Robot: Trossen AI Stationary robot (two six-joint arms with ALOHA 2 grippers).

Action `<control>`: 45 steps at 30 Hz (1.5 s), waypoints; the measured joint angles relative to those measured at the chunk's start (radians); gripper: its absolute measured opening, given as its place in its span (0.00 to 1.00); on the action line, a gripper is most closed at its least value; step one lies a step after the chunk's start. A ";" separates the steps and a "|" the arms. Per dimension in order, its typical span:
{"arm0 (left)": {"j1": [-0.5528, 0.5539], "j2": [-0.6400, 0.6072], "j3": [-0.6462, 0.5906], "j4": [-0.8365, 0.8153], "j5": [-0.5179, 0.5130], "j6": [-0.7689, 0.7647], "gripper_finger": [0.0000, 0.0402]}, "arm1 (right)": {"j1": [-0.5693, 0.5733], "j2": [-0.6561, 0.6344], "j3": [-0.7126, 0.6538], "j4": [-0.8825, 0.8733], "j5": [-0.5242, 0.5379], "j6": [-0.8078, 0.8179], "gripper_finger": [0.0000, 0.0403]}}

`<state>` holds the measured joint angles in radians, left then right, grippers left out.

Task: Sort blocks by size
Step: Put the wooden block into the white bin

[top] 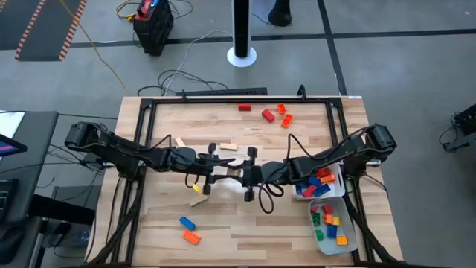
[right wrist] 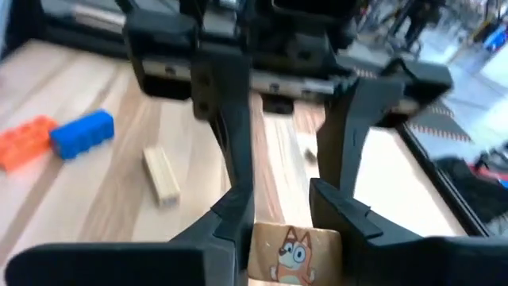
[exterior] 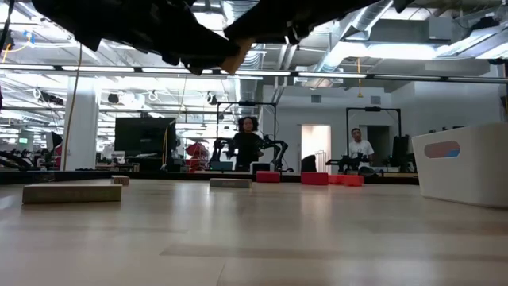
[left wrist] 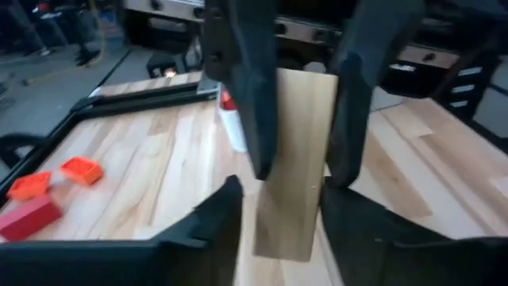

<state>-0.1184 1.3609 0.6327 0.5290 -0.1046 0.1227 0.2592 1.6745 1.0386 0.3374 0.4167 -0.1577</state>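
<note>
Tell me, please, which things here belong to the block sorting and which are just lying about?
Job in hand:
- tan block between left tool and right tool, mid-table
- red and orange blocks
- blue block
- white trays holding blocks

Lying about:
- floor cables
- black case
- pole base

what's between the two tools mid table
A flat tan block spans the gap. The right tool grips one end and the left tool is letting go of the other, as both wrist views show.
</note>
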 joint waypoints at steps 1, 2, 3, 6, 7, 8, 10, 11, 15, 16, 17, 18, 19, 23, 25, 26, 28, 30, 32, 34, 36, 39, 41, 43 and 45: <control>0.000 0.000 0.000 -0.009 -0.011 -0.003 0.43 | 0.000 0.000 0.000 -0.012 0.002 0.000 0.32; 0.000 0.000 0.000 -0.021 -0.024 -0.004 0.46 | 0.001 -0.005 0.000 -0.037 0.005 0.000 0.32; 0.000 0.000 0.000 -0.033 -0.034 -0.004 0.50 | 0.004 -0.013 -0.001 -0.069 0.013 0.007 0.32; 0.000 -0.001 0.000 -0.096 -0.065 -0.004 0.59 | 0.019 -0.066 -0.001 -0.207 0.026 0.074 0.32; 0.000 -0.001 0.000 -0.123 -0.073 -0.004 0.61 | 0.026 -0.091 -0.001 -0.274 0.026 0.113 0.32; 0.000 -0.001 0.000 -0.149 -0.077 -0.008 0.62 | 0.033 -0.113 0.000 -0.348 0.026 0.155 0.32; 0.000 -0.001 0.000 -0.190 -0.084 -0.016 0.63 | 0.052 -0.162 0.000 -0.501 0.026 0.251 0.32; 0.000 -0.001 0.000 -0.206 -0.090 -0.016 0.63 | 0.064 -0.186 0.000 -0.584 0.027 0.302 0.32; 0.007 -0.001 0.000 -0.234 -0.134 -0.011 0.63 | 0.118 -0.302 0.000 -0.876 0.027 0.539 0.33; 0.010 -0.001 0.000 -0.232 -0.136 -0.011 0.64 | 0.135 -0.333 0.000 -0.940 0.027 0.602 0.34; 0.014 -0.001 0.000 -0.230 -0.136 -0.011 0.64 | 0.150 -0.360 0.000 -1.010 0.027 0.661 0.35; 0.018 -0.001 0.000 -0.228 -0.137 -0.012 0.64 | 0.165 -0.388 0.000 -1.082 0.027 0.721 0.35; 0.022 -0.001 0.000 -0.227 -0.137 -0.013 0.64 | 0.179 -0.411 0.000 -1.153 0.027 0.781 0.35; 0.028 -0.001 0.000 -0.227 -0.137 -0.015 0.64 | 0.218 -0.464 0.000 -1.404 0.027 1.025 0.33; 0.028 -0.001 0.000 -0.227 -0.137 -0.015 0.64 | 0.232 -0.465 -0.005 -1.469 0.033 1.107 0.32; 0.028 -0.001 0.000 -0.227 -0.137 -0.015 0.64 | 0.241 -0.464 -0.021 -1.475 0.033 1.133 0.33; 0.028 -0.001 0.000 -0.229 -0.137 -0.022 0.64 | 0.257 -0.459 -0.061 -1.464 0.033 1.155 0.36; 0.028 -0.001 0.000 -0.236 -0.137 -0.043 0.64 | 0.268 -0.456 -0.106 -1.444 0.025 1.182 0.43; 0.028 -0.001 0.000 -0.254 -0.138 -0.050 0.64 | 0.265 -0.457 -0.136 -1.443 -0.001 1.227 0.52; 0.028 -0.015 0.000 -0.301 -0.137 -0.049 0.64 | 0.262 -0.457 -0.135 -1.453 -0.027 1.253 0.60; 0.019 -0.055 0.000 -0.378 -0.140 -0.061 0.64 | 0.263 -0.458 -0.105 -1.418 0.008 1.264 0.65; -0.012 -0.126 0.000 -0.553 -0.133 -0.115 0.64 | 0.308 -0.459 -0.088 -1.192 0.211 1.125 0.67; -0.038 -0.160 0.000 -0.665 -0.132 -0.168 0.64 | 0.336 -0.445 -0.109 -0.968 0.370 0.946 0.67; -0.062 -0.182 0.000 -0.751 -0.131 -0.239 0.64 | 0.340 -0.412 -0.132 -0.778 0.486 0.768 0.68; -0.081 -0.183 0.000 -0.809 -0.129 -0.320 0.64 | 0.323 -0.360 -0.152 -0.633 0.567 0.638 0.68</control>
<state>-0.1990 1.1780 0.6331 -0.2799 -0.2338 -0.1970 0.5820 1.3147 0.8865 -0.2951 0.9835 0.4801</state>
